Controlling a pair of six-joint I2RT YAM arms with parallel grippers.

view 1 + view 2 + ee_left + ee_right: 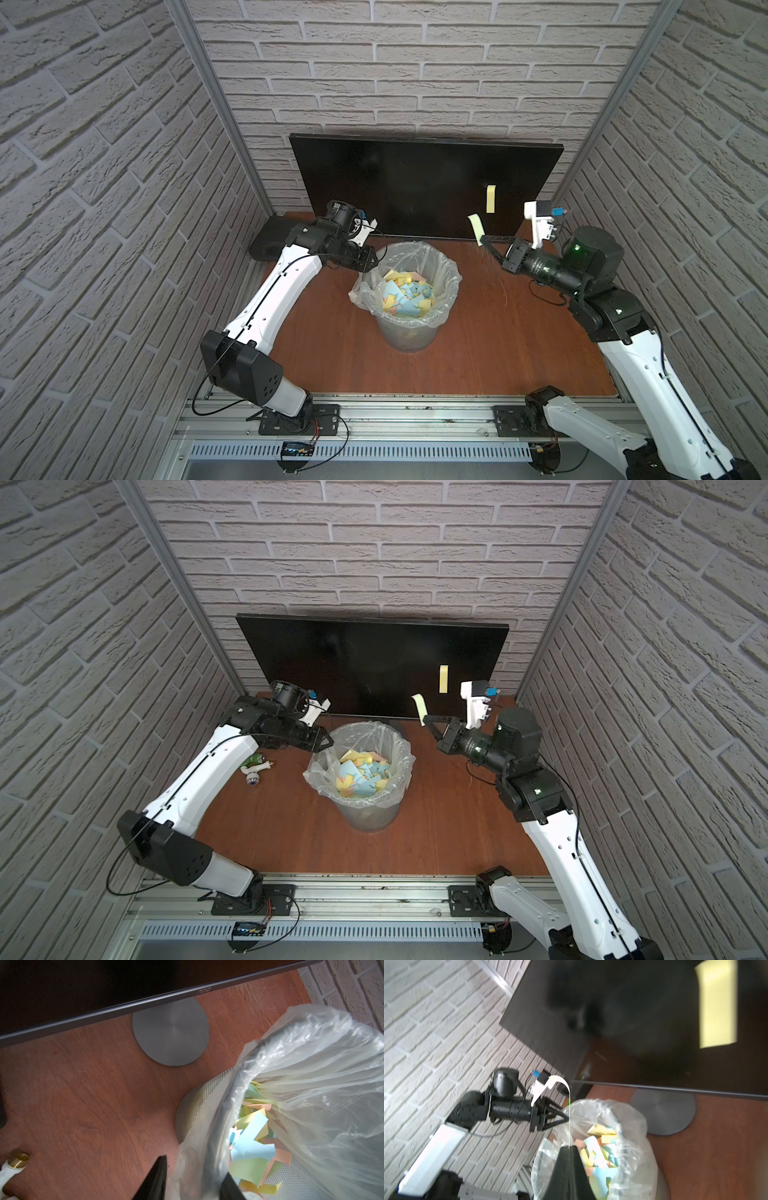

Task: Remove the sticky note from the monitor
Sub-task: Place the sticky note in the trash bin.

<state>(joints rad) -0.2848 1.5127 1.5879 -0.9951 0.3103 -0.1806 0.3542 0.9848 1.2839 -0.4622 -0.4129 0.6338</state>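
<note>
1. The sticky note [476, 226] is a small pale yellow slip of paper. It looks very light, thin and floppy, and its free top end curls over. A hard pull would probably crease or tear it. Its gummed strip may cling to a finger when it is let go.
2. The best hold is likely a loose edge, pinched flat between both fingers. That is how it sits now.
3. The right gripper [484, 240] is closed tight on the note's lower edge. The note stands up from the fingertips, off the monitor [395, 187]. It hangs in the air in front of the screen's lower right part. It is near the bin [455, 270] but seemingly not above its opening.
4. In the right wrist view the note shows edge-on, as a thin pale line rising from the closed jaws.
5. A pale yellow rectangle [491, 198] shows on the screen close to the held note. I cannot tell whether it is another note or a reflection.
6. The left gripper [371, 261] is closed on the bin's rim. In the left wrist view one finger [158, 1178] lies outside the rim and clear liner [311, 1084], the other inside. Coloured paper slips fill the bin.
</note>
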